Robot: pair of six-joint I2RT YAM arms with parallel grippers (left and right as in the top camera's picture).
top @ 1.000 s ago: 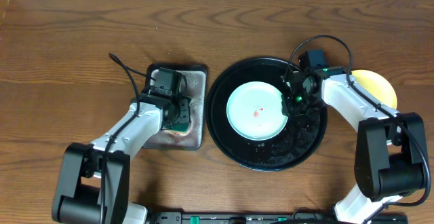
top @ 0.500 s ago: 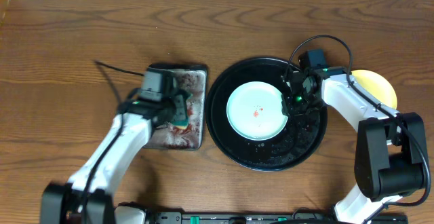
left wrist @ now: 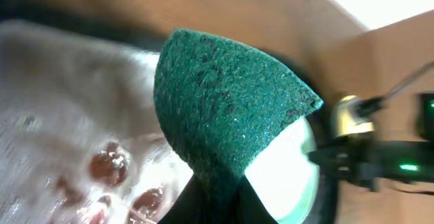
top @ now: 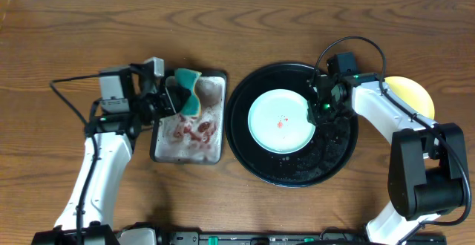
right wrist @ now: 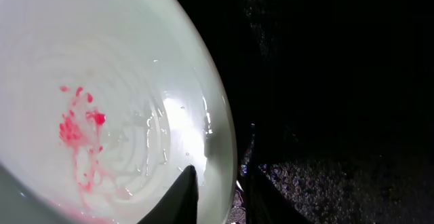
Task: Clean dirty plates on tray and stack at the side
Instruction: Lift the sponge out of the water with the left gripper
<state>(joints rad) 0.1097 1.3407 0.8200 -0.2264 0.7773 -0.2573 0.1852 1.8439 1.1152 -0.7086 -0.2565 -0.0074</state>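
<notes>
A pale-blue plate (top: 278, 122) with a small red sauce smear lies in the black tray (top: 293, 172). My right gripper (top: 318, 112) is slightly open around the plate's right rim; in the right wrist view the rim of the plate (right wrist: 102, 95) runs between the two fingers of the gripper (right wrist: 217, 183). My left gripper (top: 177, 96) is shut on a green sponge (top: 188, 90) and holds it above the grey metal tray. In the left wrist view the sponge (left wrist: 217, 102) fans up out of the gripper (left wrist: 217, 207). A yellow plate (top: 412, 93) lies at the right, half hidden by the right arm.
The rectangular grey metal tray (top: 211, 145) left of the black tray is wet and smeared with red sauce. The black tray's floor (right wrist: 339, 81) is wet and speckled. Bare wooden table (top: 237, 30) lies behind both trays.
My left gripper has closed on the sponge and lifted it off the grey tray. The right arm and the plate have not moved.
</notes>
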